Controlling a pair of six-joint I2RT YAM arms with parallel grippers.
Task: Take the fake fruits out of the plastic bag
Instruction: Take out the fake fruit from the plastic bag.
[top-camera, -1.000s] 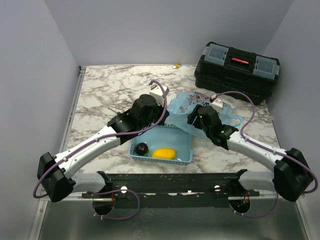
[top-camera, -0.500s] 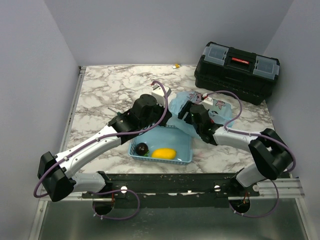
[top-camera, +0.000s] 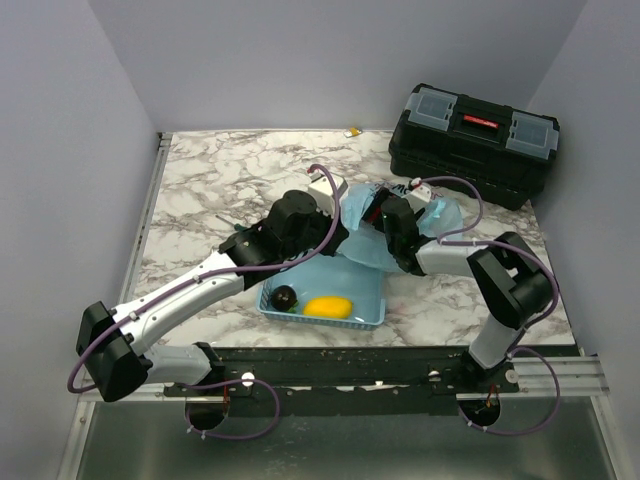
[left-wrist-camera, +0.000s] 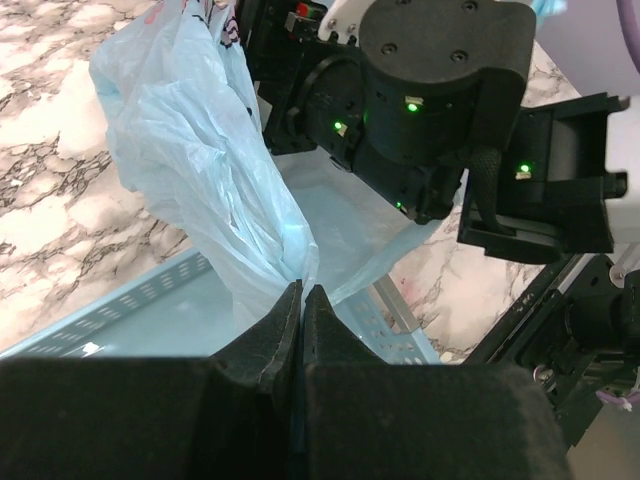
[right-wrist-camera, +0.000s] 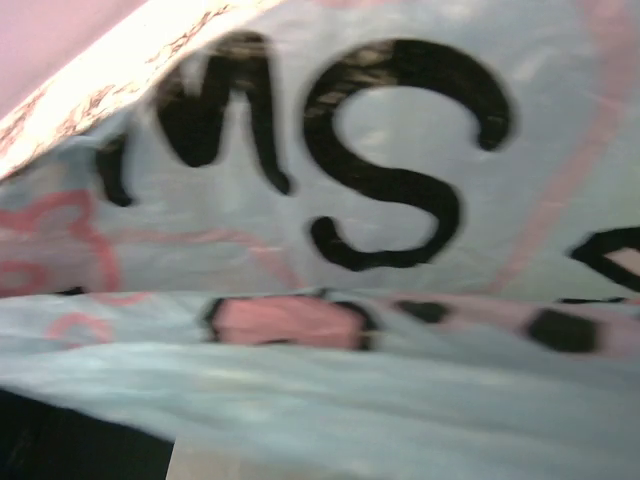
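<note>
Top external view puts the plastic bag (top-camera: 447, 216) just beyond the basket's (top-camera: 320, 322) far rim, one fold pinched in the left gripper (left-wrist-camera: 302, 300), while the right gripper (top-camera: 385, 205), directly over the bag and so likelier to reach inside, hides its own jaws.

Pulled right arm (top-camera: 450, 258) in from its stretched-out pose, elbow now folded up high near the table's (top-camera: 220, 170) front right. Swung right gripper (top-camera: 380, 207) down and left over the bag (top-camera: 365, 250), now pressed against the print, close to left gripper (left-wrist-camera: 302, 300). Drew in the bag's right side. Nudged left arm (top-camera: 190, 290) slightly right
</note>
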